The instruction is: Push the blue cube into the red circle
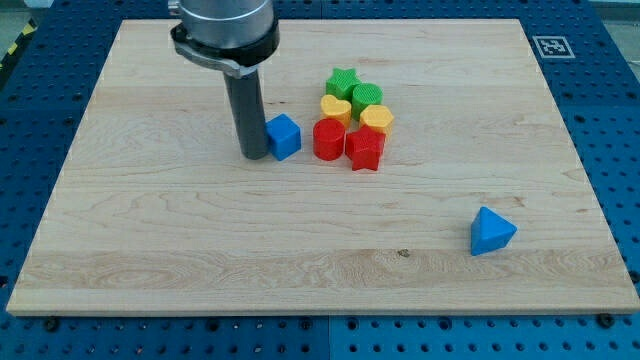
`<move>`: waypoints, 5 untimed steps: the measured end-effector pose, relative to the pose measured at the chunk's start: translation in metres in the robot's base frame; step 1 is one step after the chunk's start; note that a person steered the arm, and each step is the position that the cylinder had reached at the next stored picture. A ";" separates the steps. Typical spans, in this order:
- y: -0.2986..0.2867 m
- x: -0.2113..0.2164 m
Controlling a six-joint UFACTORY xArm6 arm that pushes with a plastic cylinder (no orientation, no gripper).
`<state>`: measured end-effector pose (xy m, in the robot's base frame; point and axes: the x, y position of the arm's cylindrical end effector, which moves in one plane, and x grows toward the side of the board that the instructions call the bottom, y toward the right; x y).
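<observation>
A dark rod's tip (pixel 254 156) rests against the view's-left face of the blue cube (pixel 284 136), near the middle of the wooden board (pixel 150 230). The arm has no claw to open or close; it ends only in this rod, so nothing is held and the cube merely sits on the board in front of it.

The placement looks deliberate: tip, cube and red circle (pixel 329 139) lie almost on one line running toward the view's right, so a straight shove would likely carry the cube across the small gap into the circle. The two are near but not yet touching.

The cube has no long axis to speak of; it sits turned, one vertical edge facing the view's bottom, so the tip meets a slanted face and the cube may twist or slide off line as it goes.

The circle stands at the view's-left edge of a tight cluster: a red star (pixel 365 150) just beside it, a yellow heart (pixel 335 108) and yellow block (pixel 377 119) behind, a green star (pixel 343 81) and green block (pixel 368 96) beyond. A blue pyramid (pixel 491 232) lies well apart, toward the view's bottom right.
</observation>
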<state>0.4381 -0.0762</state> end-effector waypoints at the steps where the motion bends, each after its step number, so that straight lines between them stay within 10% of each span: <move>1: 0.007 -0.001; 5: 0.029 0.059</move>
